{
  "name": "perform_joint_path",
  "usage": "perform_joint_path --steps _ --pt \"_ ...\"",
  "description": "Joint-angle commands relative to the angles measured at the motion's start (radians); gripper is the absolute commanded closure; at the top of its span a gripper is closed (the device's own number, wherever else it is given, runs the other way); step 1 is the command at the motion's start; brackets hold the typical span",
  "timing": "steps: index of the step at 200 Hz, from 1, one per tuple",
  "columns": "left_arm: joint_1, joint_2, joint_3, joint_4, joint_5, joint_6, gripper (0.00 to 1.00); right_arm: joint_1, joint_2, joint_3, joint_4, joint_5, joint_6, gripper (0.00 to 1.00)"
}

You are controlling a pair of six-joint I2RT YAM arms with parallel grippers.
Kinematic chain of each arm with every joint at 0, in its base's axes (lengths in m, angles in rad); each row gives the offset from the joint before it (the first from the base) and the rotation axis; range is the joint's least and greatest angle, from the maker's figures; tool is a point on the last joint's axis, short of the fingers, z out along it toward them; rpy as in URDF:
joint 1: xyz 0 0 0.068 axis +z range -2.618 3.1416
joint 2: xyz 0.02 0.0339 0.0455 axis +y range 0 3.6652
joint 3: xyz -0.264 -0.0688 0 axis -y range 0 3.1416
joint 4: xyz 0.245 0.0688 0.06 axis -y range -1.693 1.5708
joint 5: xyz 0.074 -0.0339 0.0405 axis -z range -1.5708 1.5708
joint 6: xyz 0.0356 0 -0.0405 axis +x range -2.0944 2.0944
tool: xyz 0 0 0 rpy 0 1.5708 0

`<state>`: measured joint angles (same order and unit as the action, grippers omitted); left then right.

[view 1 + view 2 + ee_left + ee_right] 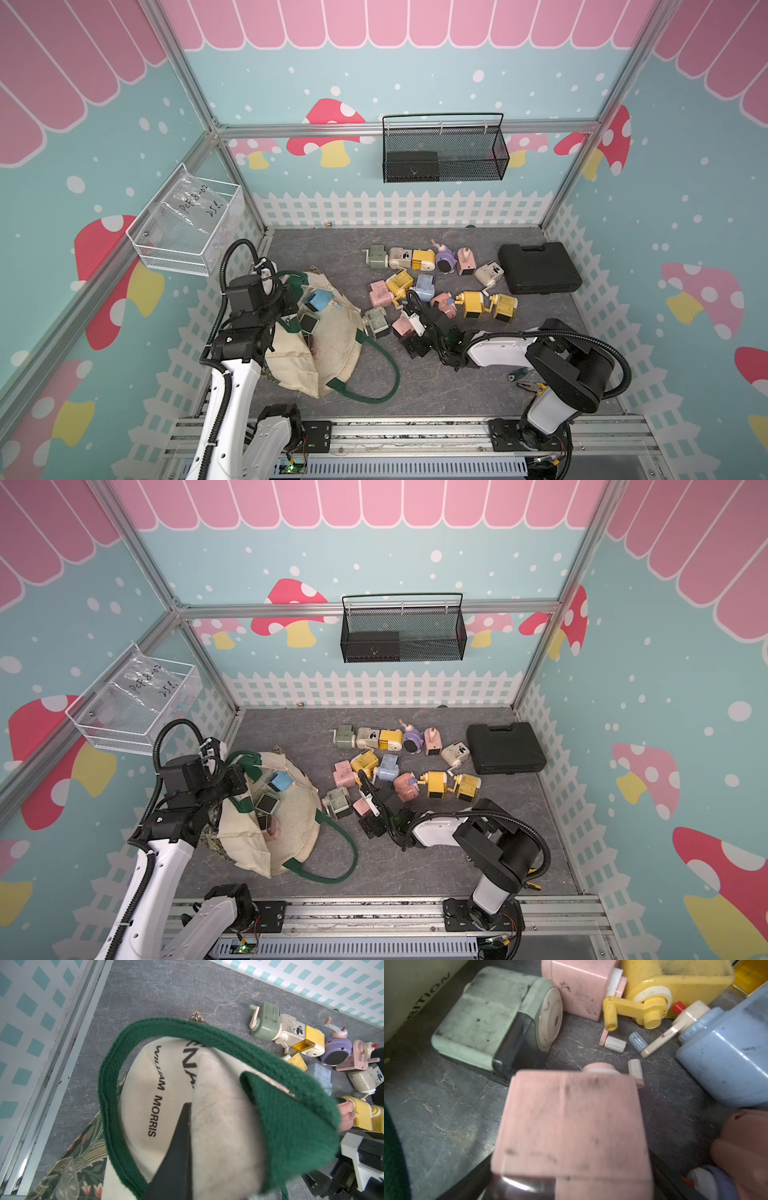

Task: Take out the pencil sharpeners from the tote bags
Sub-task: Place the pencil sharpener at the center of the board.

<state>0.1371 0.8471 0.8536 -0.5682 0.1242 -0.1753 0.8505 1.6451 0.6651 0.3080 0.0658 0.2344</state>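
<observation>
- The left gripper [291, 300] is clenched on the tote bag [336, 345] at its rim, by the green handle [109, 1076]. If the canvas slips, the mouth may sag over the blue sharpener [319, 300] and its neighbours inside.
- The right gripper [411, 328] is at a pink sharpener [571, 1126] on the table, right of the bag. I cannot tell whether it is grasping it or has released it.
- A careless retreat could knock it into the crowded loose pencil sharpeners [424, 287] and tangle their cranks.
- The near handle loop [398, 374] lies on the way back to the bag and may snag the arm.
</observation>
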Motion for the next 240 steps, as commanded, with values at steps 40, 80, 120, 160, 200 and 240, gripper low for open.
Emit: perform_joint_path --steps 40,80,120,160,200,240 --pt "0.009 -0.002 0.022 -0.001 0.008 0.010 1.00 -0.005 -0.137 -0.053 0.043 -0.003 -0.011 0.01" --pt "0.010 -0.002 0.021 0.002 0.020 0.009 1.00 -0.005 -0.307 -0.083 0.042 -0.100 -0.072 0.04" --pt "0.010 -0.001 0.014 0.041 0.073 -0.002 1.00 0.019 -0.464 -0.068 0.036 -0.313 -0.118 0.18" --pt "0.010 0.040 0.068 0.023 0.134 0.003 1.00 0.177 -0.336 0.051 0.047 -0.259 -0.128 0.35" --pt "0.009 0.072 0.107 0.019 0.195 -0.016 1.00 0.286 -0.048 0.226 0.121 -0.242 -0.068 0.48" --pt "0.011 0.096 0.111 0.017 0.230 -0.024 1.00 0.362 0.273 0.505 0.110 -0.265 -0.025 0.52"
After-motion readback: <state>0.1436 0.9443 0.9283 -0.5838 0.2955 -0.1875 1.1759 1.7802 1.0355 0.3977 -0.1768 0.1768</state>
